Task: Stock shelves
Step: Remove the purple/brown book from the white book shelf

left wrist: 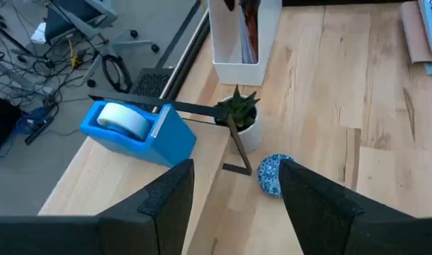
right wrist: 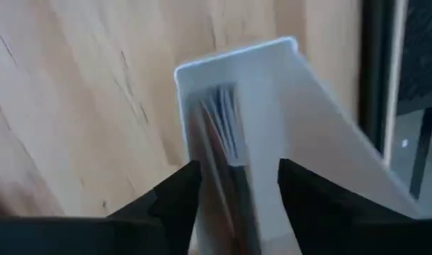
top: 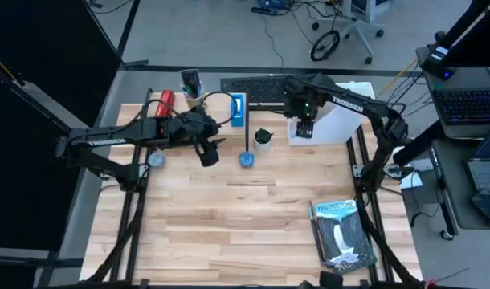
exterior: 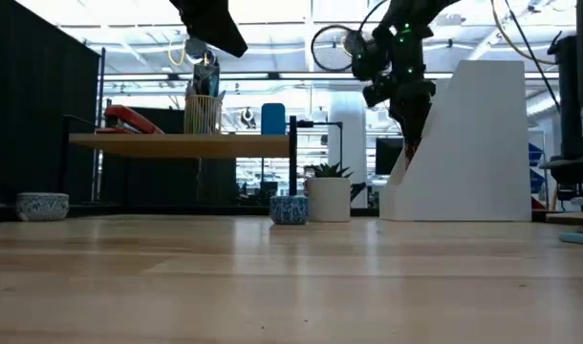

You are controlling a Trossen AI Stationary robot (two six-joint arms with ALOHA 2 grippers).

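The shelves are a low light-wood plank shelf (exterior: 177,144) at the far left and a white file holder (top: 341,120) at the far right. On the plank stand a red stapler (top: 165,99), a pencil cup (exterior: 203,113) and a blue tape dispenser (left wrist: 141,131). Thin books (right wrist: 219,120) stand upright in the holder. My right gripper (right wrist: 237,188) points down over the holder's low front end, open, one finger on either side of the books' top edges. My left gripper (left wrist: 237,191) hangs open and empty above the plank's right end (top: 209,152).
A small plant in a white pot (top: 263,138) and a blue bowl (top: 246,159) stand on the table between shelf and holder. A second bowl (top: 156,159) sits near the shelf's left end. A small stack of books lies flat at the near right.
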